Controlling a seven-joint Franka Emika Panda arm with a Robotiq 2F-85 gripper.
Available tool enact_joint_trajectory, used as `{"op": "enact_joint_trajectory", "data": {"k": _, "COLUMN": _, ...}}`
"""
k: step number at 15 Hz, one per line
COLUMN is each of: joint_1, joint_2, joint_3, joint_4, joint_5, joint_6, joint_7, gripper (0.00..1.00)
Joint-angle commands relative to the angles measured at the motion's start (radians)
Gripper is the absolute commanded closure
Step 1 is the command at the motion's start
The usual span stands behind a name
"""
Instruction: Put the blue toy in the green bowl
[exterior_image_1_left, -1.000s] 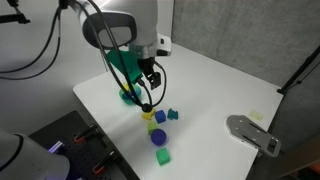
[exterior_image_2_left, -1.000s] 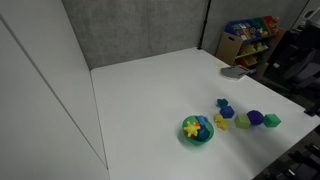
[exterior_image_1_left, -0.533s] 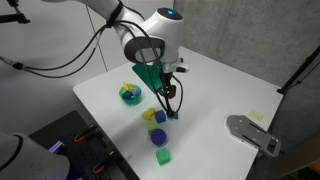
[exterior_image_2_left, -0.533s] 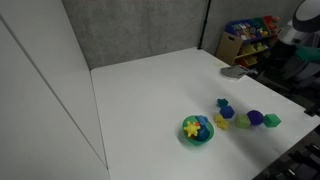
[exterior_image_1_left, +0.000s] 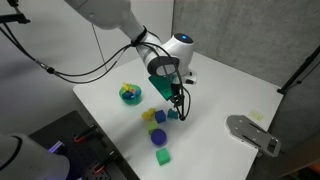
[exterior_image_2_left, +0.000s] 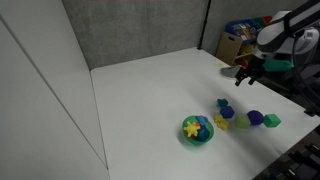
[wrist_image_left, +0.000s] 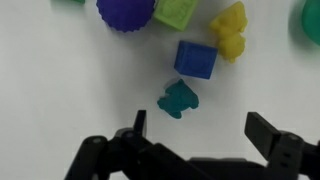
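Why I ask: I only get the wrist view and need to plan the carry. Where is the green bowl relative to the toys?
Observer: The green bowl stands apart from the cluster, nearest the yellow toy. The blue toy sits farther from it.
Operator: Is the bowl empty?
Observer: No, a yellow star lies in it.
Operator: Anything else near me?
Observer: A grey flat object lies beyond the gripper, on the side away from the bowl.
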Motion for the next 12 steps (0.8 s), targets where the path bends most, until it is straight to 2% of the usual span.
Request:
{"op": "enact_joint_trajectory", "data": {"k": 1, "joint_1": -0.025, "joint_2": 0.103, "joint_3": 0.032, "joint_4": 0.096, "joint_5": -0.036, "joint_6": 0.018, "joint_7": 0.068, "gripper": 0.00}}
{"op": "enact_joint_trajectory", "data": {"k": 7, "joint_1": -0.043, "joint_2": 0.107, "joint_3": 0.058, "joint_4": 0.092, "joint_5": -0.036, "joint_6": 0.025, "joint_7": 0.057, "gripper": 0.00}}
{"op": "enact_joint_trajectory", "data": {"k": 12, "joint_1": -0.036, "joint_2": 0.199, "joint_3": 0.054, "joint_4": 0.128, "joint_5": -0.096, "joint_6": 0.042, "joint_7": 0.058, "gripper": 0.00}}
